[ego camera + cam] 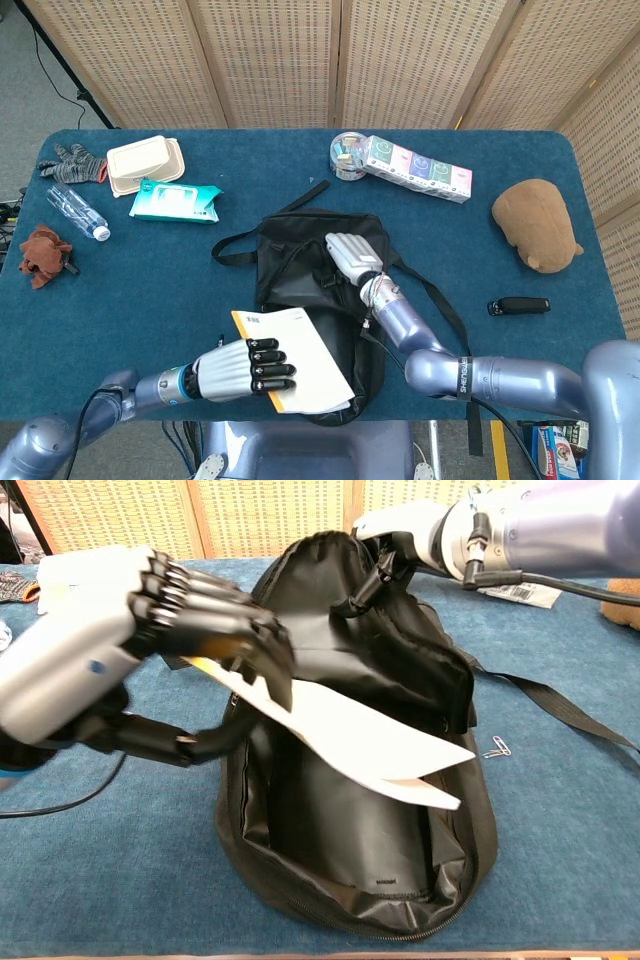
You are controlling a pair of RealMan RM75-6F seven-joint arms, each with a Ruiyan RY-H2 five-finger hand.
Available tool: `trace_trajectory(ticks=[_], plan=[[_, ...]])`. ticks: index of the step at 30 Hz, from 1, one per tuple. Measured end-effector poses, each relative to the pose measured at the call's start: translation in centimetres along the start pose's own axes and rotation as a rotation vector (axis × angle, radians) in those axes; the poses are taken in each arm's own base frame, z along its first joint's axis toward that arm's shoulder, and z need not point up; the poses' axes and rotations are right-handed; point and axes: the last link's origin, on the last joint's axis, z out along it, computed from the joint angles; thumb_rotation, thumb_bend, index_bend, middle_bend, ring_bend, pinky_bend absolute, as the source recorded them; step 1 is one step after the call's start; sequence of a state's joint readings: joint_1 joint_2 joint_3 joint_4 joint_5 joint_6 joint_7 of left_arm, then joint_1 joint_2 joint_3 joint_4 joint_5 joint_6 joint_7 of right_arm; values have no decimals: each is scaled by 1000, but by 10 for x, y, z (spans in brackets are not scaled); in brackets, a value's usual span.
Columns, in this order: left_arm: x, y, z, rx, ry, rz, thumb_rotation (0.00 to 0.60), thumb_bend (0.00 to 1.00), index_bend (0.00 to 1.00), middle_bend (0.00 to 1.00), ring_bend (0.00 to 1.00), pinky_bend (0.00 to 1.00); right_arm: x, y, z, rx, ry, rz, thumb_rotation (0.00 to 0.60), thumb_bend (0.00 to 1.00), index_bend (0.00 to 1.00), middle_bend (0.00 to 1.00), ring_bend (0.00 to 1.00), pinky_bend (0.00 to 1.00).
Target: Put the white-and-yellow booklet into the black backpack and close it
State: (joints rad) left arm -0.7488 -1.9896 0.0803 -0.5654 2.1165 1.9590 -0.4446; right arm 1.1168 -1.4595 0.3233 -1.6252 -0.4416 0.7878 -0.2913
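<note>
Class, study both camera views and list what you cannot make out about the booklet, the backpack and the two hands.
1. Booklet: its print; the chest view shows it edge-on, and in the head view it is too small.
2. Backpack zipper pull: cannot be picked out in either view.
3. Right hand: what it grips; its back hides the fingertips in the head view.
4. Left hand: its thumb, under the booklet in the head view.

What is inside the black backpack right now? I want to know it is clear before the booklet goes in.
The black backpack shows only bare black lining. The booklet, gripped by the left robot hand, hovers over the opening and covers part of the inside, so that part cannot be checked.
</note>
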Motion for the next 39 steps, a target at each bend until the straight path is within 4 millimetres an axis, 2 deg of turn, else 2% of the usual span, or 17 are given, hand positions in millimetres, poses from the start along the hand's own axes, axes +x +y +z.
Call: trace_trajectory(ticks=[12,18,26,39], plan=[[-46,7,24,-46,-80,-37,600,530,840,725,572,647,-4,1,-10,20,-51,30,600,635,557,597,541,851],[-66,7,26,-47,-171,-26,600,529,840,725,566,647,-3,-3,-16,41,-78,37,600,644,558,600,544,852],[-78,0,26,-52,-269,12,600,524,840,725,560,647,1,-9,-26,68,-109,49,600,648,560,604,545,852],[-90,-17,30,-102,-430,102,600,506,840,714,540,647,5,-6,-34,82,-140,53,600,657,560,606,547,852]])
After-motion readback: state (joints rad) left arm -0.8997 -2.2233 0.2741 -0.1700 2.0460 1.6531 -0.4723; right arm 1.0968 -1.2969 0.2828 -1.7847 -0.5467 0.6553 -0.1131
